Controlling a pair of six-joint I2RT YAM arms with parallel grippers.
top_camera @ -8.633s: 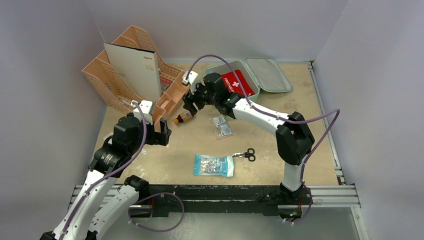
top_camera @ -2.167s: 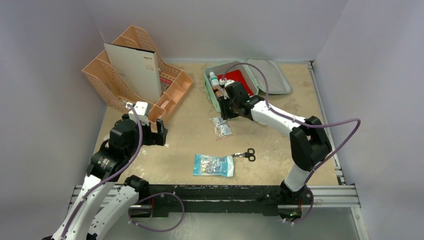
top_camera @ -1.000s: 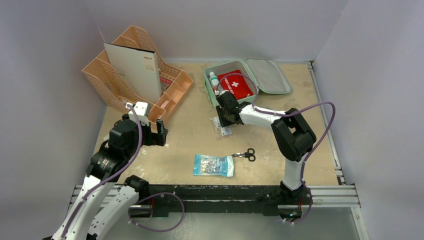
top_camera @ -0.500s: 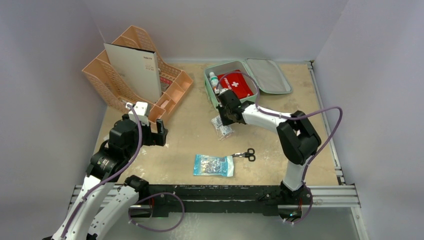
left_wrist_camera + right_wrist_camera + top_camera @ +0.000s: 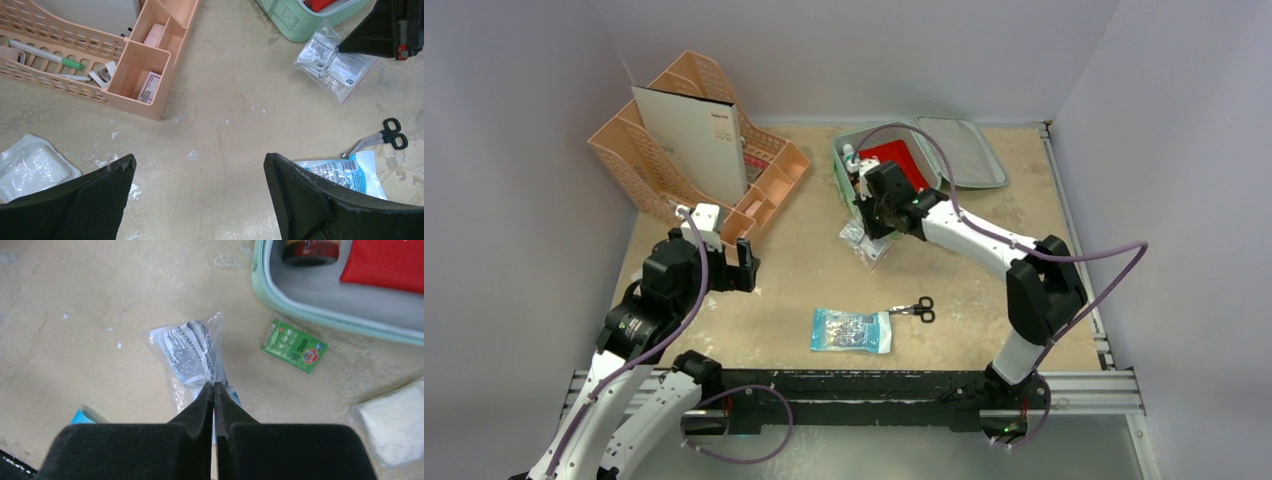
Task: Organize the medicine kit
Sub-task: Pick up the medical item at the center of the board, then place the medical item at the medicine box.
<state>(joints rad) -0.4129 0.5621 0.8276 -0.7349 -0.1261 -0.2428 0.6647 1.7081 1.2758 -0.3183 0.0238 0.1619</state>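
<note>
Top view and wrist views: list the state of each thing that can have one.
Medicine kit: open, lid laid back flat.
Right gripper: shut on the clear packet.
Clear packet: pinched at one edge by the right gripper.
Left gripper: open, holding nothing.
Scissors: closed, lying flat.

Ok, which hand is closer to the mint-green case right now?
Right. The right hand is at the near-left corner of the mint-green case, shut on the clear packet; the left hand sits open well away, near the peach organizer.
</note>
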